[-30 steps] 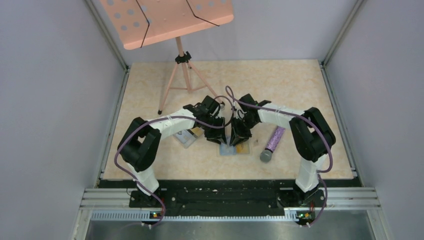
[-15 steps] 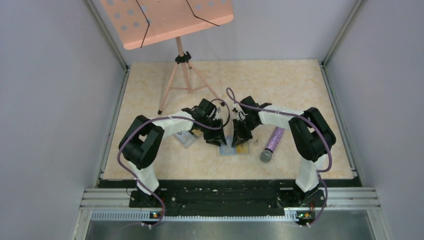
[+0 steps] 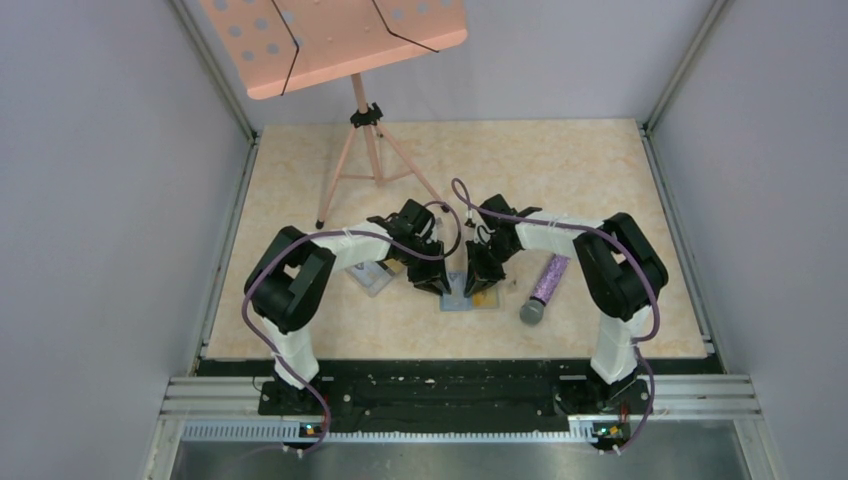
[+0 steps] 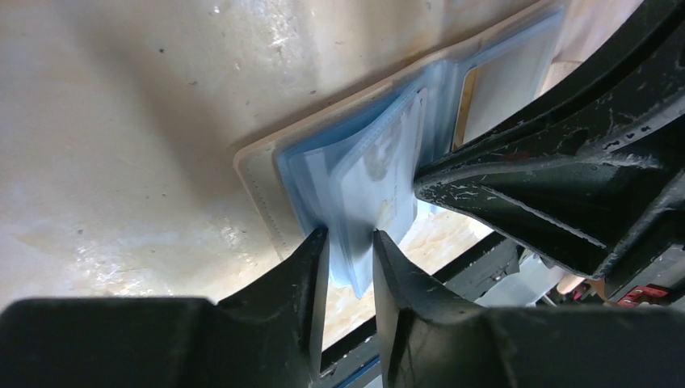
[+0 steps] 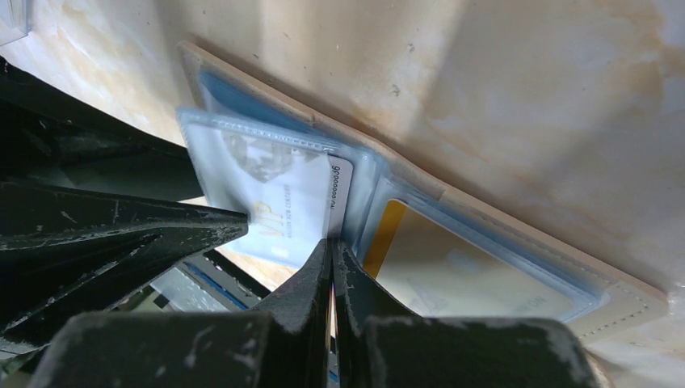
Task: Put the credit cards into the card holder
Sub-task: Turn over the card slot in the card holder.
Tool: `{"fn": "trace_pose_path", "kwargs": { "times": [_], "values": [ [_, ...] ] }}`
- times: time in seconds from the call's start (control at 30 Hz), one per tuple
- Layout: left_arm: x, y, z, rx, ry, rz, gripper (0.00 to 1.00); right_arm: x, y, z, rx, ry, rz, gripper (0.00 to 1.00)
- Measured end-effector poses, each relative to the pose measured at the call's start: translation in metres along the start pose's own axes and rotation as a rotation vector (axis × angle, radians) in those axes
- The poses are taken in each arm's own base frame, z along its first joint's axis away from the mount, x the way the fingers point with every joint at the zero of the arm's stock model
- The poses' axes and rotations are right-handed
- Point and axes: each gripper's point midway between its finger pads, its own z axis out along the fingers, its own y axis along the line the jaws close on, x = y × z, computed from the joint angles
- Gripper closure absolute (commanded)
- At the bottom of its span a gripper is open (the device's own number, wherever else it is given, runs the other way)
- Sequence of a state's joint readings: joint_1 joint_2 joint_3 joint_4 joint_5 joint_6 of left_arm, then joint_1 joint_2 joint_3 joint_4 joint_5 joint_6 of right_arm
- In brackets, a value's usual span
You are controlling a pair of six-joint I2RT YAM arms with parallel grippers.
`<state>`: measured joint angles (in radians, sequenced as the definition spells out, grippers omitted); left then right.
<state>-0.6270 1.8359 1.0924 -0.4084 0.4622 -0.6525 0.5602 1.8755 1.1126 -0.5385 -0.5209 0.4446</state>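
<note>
The card holder (image 3: 470, 298) lies open on the table, tan outside (image 4: 258, 174) with light blue clear sleeves. My left gripper (image 4: 350, 242) is closing on the near edge of a few lifted sleeves (image 4: 380, 174). My right gripper (image 5: 333, 246) is shut on nothing, its tips against the end of a thin white credit card (image 5: 340, 192) that lies mostly in a sleeve beside the fold. This white printed card (image 5: 275, 206) sits in the lifted sleeve, and a gold-yellow card (image 5: 452, 271) in the right-hand pocket. Both grippers (image 3: 437, 278) (image 3: 480, 280) stand over the holder, tips close together.
A clear plastic box (image 3: 370, 277) holding more cards lies just left of the holder, under the left arm. A purple microphone (image 3: 545, 285) lies to the right. A pink music stand (image 3: 362, 120) stands at the back.
My right gripper has closed with its tips at the white card's edge. Both arms have shifted slightly over the holder, with the left elbow drawn nearer.
</note>
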Motion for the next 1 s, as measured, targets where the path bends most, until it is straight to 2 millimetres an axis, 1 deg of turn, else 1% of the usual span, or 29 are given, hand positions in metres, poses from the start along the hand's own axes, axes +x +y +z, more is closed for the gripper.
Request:
{"fn": "trace_pose_path", "kwargs": {
  "times": [0.17,0.2,0.23,0.27,0.3,0.47,0.6,0.7,0.8,0.87,0.9,1.0],
  "values": [
    [0.000,-0.004,0.001,0.024,0.006,0.002,0.77,0.000,0.000,0.000,0.000,0.001,0.001,1.00],
    [0.000,-0.005,0.001,0.026,0.006,0.003,0.80,0.000,0.000,0.000,0.000,0.001,0.001,1.00],
    [-0.001,-0.006,0.000,0.029,0.005,0.004,0.85,0.000,0.000,0.000,0.000,0.001,0.001,1.00],
    [-0.001,-0.007,0.000,0.032,0.005,0.006,0.93,0.000,0.000,0.000,-0.001,0.001,0.000,1.00],
    [-0.002,-0.008,0.000,0.034,0.004,0.006,0.99,0.000,0.000,0.000,-0.002,0.002,0.000,1.00],
    [-0.007,-0.018,-0.005,0.051,0.002,0.022,1.00,0.000,0.003,0.000,-0.021,0.004,-0.006,1.00],
    [-0.008,-0.013,-0.009,0.006,-0.001,0.032,1.00,-0.006,0.008,-0.003,-0.052,-0.016,-0.004,1.00],
    [-0.006,-0.007,-0.016,-0.036,-0.006,0.031,1.00,-0.017,0.012,-0.013,-0.084,-0.061,0.006,0.99],
    [-0.002,-0.003,-0.025,-0.076,-0.009,0.032,0.86,-0.033,0.016,-0.032,-0.125,-0.133,0.014,0.99],
    [-0.001,-0.001,-0.028,-0.091,-0.005,0.033,0.79,-0.042,0.018,-0.044,-0.146,-0.176,0.022,0.99],
    [0.000,-0.001,-0.029,-0.095,-0.003,0.030,0.76,-0.045,0.018,-0.048,-0.153,-0.190,0.025,0.99],
    [0.001,-0.002,-0.029,-0.091,0.005,0.024,0.71,-0.048,0.012,-0.051,-0.160,-0.206,0.039,0.99]
  ]
}}
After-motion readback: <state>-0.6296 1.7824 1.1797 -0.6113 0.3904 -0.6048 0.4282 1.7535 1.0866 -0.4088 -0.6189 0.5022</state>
